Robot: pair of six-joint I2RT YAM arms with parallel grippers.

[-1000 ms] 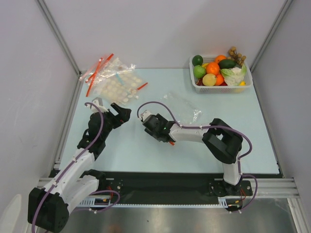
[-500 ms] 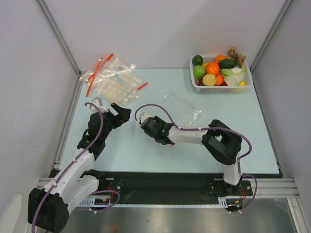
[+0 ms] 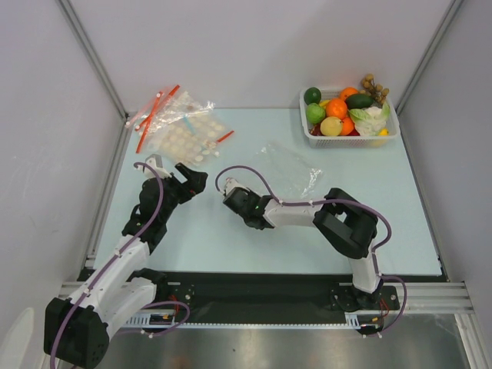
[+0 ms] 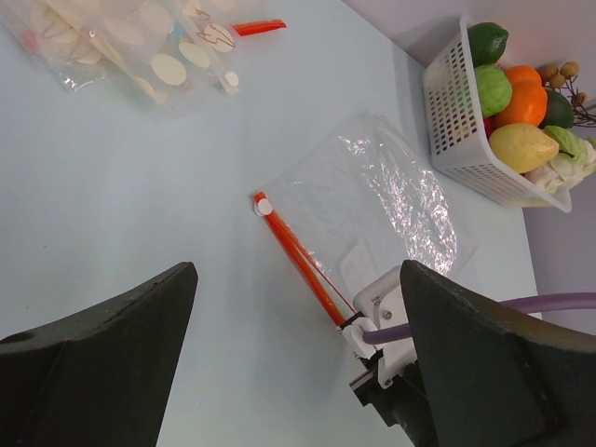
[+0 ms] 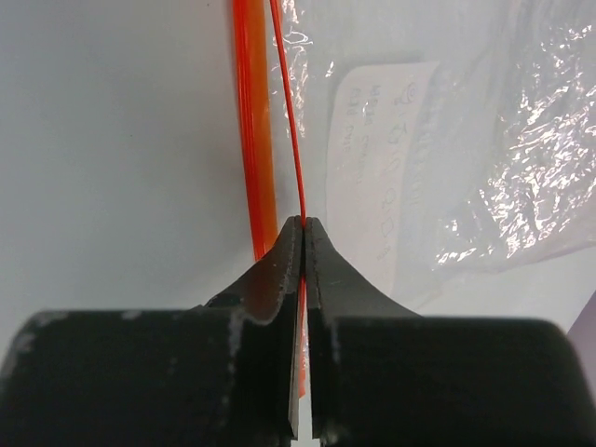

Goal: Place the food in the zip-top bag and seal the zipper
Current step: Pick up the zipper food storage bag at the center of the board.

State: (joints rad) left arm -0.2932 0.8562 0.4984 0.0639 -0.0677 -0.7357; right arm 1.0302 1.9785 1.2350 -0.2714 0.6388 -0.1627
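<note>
The clear zip-top bag (image 3: 288,171) (image 4: 372,200) lies flat at mid-table with nothing visible inside. Its red-orange zipper (image 4: 296,251) (image 5: 251,121) runs from a white slider (image 4: 263,206) down to my right gripper (image 3: 240,201) (image 5: 304,223). That gripper is shut on the thin upper lip of the zipper, while the thicker strip lies just left of the jaws. My left gripper (image 3: 192,178) (image 4: 298,279) hovers open to the bag's left and holds nothing. The food (image 3: 338,115) (image 4: 526,144), a lemon, oranges, green pieces and a pale leafy piece, sits in the white basket (image 3: 350,138).
Crinkled clear bags dotted with pale discs (image 3: 181,127) (image 4: 140,47) lie at the back left with red strips. The basket (image 4: 466,140) stands at the back right corner. Grey walls close in the table on three sides.
The right gripper's jaws have closed on the zipper's thin lip after shifting slightly left along the bag's edge. The left arm has not moved.
</note>
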